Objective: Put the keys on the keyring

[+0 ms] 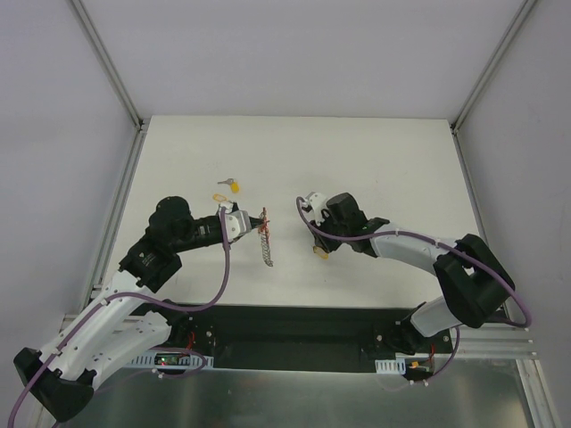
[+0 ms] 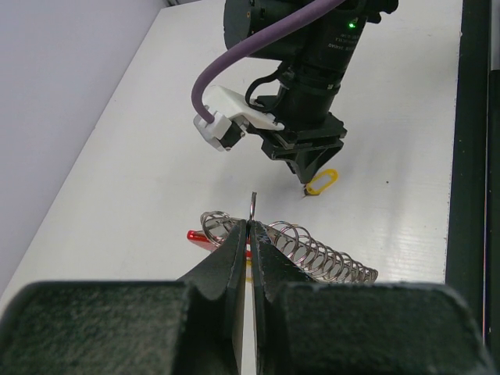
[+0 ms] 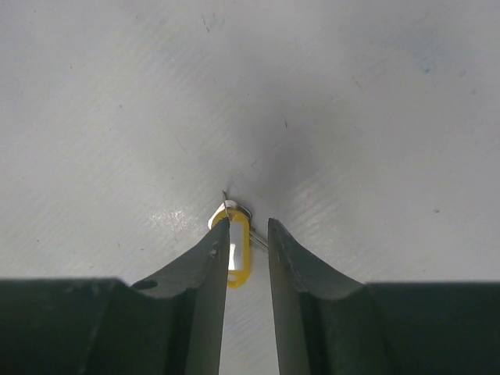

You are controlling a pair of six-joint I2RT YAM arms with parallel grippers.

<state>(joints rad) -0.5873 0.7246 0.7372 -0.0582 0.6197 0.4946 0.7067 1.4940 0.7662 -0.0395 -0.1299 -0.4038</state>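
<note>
The left end effector (image 1: 254,221) is shut tight on the keyring (image 1: 265,241). In the left wrist view its two dark fingers (image 2: 226,258) press together, and a thin bit of metal wire sticks up from between them. Just past the fingers you can see the red part (image 2: 197,234) of the keyring on one side and its silver curly spring (image 2: 312,250) on the other. From above, the spring trails down from the end effector toward the near edge of the white surface (image 1: 375,160). I cannot tell if the spring rests on the surface or hangs just over it. The right end effector (image 1: 318,250) points down at the surface, a little way to the right of the keyring and not touching it. Its fingers (image 3: 207,273) are a small way apart. The yellow key (image 3: 237,251) lies flat on the surface between them. It sits up against one finger, with a gap on its other side, so it does not look squeezed. Its small metal end pokes out past the fingertips. Two more keys with yellow heads lie on the surface, behind the left end effector. The far key (image 1: 232,185) is a bit farther back, and the close key (image 1: 219,198) is just beside the left arm.
</note>
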